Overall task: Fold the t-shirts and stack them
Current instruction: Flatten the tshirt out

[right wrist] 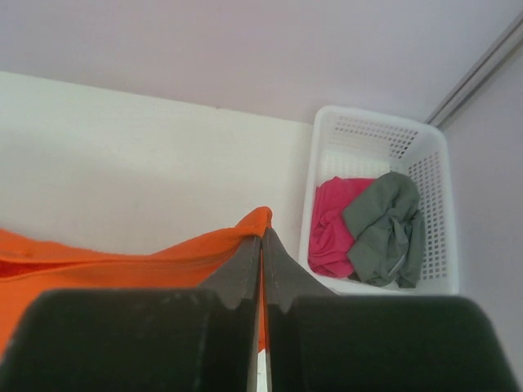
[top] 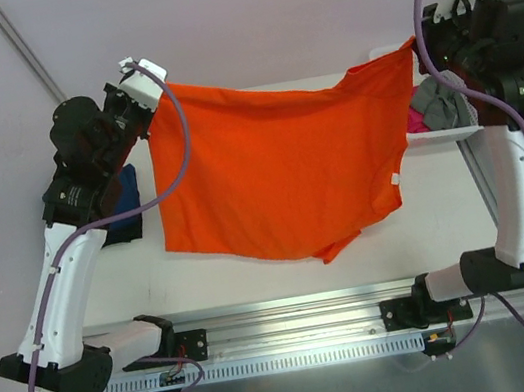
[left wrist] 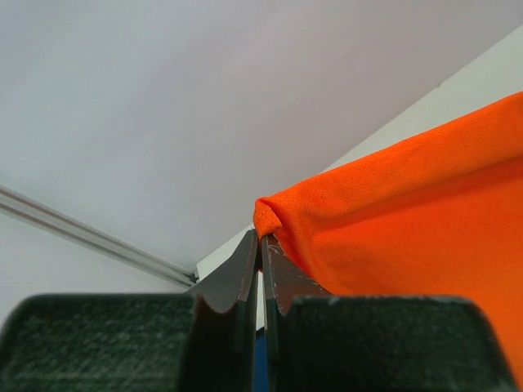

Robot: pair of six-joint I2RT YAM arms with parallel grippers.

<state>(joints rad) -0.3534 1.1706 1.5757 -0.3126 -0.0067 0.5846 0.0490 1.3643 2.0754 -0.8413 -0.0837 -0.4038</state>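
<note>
A bright orange t-shirt [top: 277, 168] hangs stretched in the air between both arms, its lower edge drooping toward the table. My left gripper [left wrist: 262, 238] is shut on its left corner [left wrist: 274, 214]. My right gripper [right wrist: 262, 235] is shut on the opposite corner [right wrist: 253, 222]. In the top view the left gripper [top: 153, 85] is at upper left and the right gripper [top: 419, 51] at upper right. A magenta pink t-shirt [right wrist: 331, 224] and a grey t-shirt [right wrist: 386, 224] lie crumpled in the basket. A dark blue t-shirt [top: 125, 195] lies under the left arm.
The white lattice basket [right wrist: 372, 135] stands at the table's far right, just beyond the right gripper. The white table [top: 448, 214] runs beneath the hanging shirt. A metal rail [top: 294, 317] with the arm bases runs along the near edge.
</note>
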